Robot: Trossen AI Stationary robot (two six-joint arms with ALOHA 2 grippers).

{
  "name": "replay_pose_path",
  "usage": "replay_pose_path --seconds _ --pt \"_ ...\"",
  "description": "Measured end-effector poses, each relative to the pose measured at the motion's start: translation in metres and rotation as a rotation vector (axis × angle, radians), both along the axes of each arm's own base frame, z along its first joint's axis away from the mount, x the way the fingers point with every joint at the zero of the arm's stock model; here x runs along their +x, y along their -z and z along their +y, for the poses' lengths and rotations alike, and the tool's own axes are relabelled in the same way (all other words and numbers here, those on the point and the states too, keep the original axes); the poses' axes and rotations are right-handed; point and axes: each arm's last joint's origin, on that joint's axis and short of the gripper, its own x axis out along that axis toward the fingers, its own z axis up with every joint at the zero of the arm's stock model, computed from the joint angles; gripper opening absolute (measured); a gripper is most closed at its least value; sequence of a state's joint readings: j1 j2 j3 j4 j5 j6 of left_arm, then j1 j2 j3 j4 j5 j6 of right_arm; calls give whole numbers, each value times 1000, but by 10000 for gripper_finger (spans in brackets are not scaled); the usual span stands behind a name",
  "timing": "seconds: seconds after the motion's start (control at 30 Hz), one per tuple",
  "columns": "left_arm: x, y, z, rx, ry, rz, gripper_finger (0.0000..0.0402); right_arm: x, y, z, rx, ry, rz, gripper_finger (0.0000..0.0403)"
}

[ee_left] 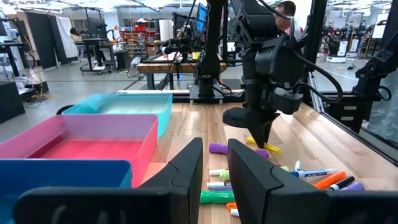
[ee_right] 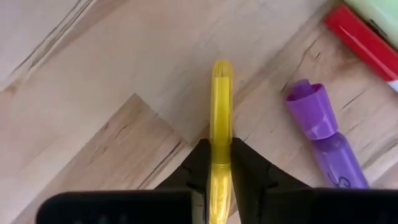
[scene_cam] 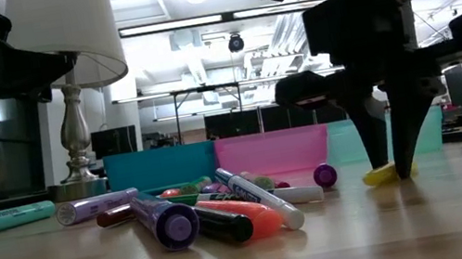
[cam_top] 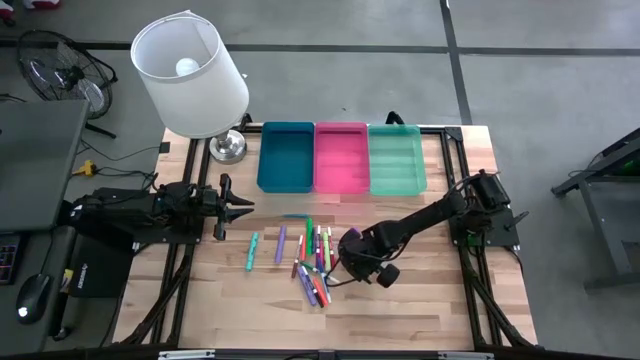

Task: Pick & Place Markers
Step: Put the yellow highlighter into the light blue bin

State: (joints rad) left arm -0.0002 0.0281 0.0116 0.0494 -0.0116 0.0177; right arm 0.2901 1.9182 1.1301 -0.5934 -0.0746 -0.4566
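Note:
Several short markers in mixed colours lie loose in a pile on the wooden table, also seen in the low view. My right gripper stands at the pile's right edge, pointing down, shut on a yellow marker. A purple marker and a red one lie on the table beside it. My left gripper waits open at the table's left side, clear of the markers, its fingers level. My right gripper pinches the yellow marker's barrel between its two fingers. It comes from above, pointing down, fingers across the marker. One end sticks out past the fingertips. The marker lies level at the table top.
Blue, pink and green trays stand side by side along the far edge. A white-shaded lamp stands at the far left corner. A teal marker and a purple one lie apart, left of the pile.

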Motion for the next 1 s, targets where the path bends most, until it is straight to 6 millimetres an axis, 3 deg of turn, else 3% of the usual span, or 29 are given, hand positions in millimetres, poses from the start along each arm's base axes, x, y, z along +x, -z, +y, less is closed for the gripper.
replay_pose_path --seconds 0.37,0.63,1.0 --pt "0 0 0 0 0 0 74 -1 -11 -4 -30 120 -32 30" --pt "0 0 0 0 0 0 74 -8 -18 -11 -168 212 -22 30" --pt "0 0 0 0 0 0 74 -27 -59 -21 -231 397 -79 30"
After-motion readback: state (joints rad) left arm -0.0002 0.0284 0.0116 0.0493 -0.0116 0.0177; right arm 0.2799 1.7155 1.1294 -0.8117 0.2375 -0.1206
